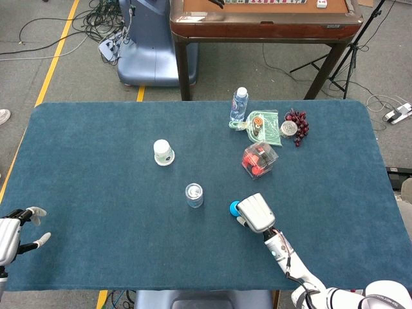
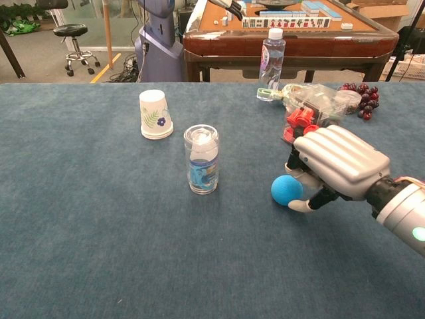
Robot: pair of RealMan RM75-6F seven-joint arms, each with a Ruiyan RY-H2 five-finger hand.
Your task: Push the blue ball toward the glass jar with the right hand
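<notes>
Blue-covered table [image 1: 77,167], wide, with most clutter pushed to the far right: clear box of red pieces [image 2: 317,119], water bottle [image 2: 269,58], grapes [image 2: 359,100], packet in a bag [image 1: 262,125]; out of the push line. Upturned paper cup [image 2: 154,114] far left of centre, also off the line. Right hand [image 2: 337,163] low over the cloth at right of centre, back upward, fingers curled down and apart, gripping nothing; fingertips [image 2: 300,206] against the right side of the ball, set behind it so a leftward sweep rolls it. Left hand [image 1: 14,235] parked at the near left edge, fingers spread, holding nothing; kept clear, not needed here. Glass jar [image 2: 201,159] upright, lidded, left of the ball, apart from it with bare cloth between. Blue ball [image 2: 286,189] on the cloth, touching the right hand, roughly level with the jar's base. Push judged under way, gap to jar not yet closed.
</notes>
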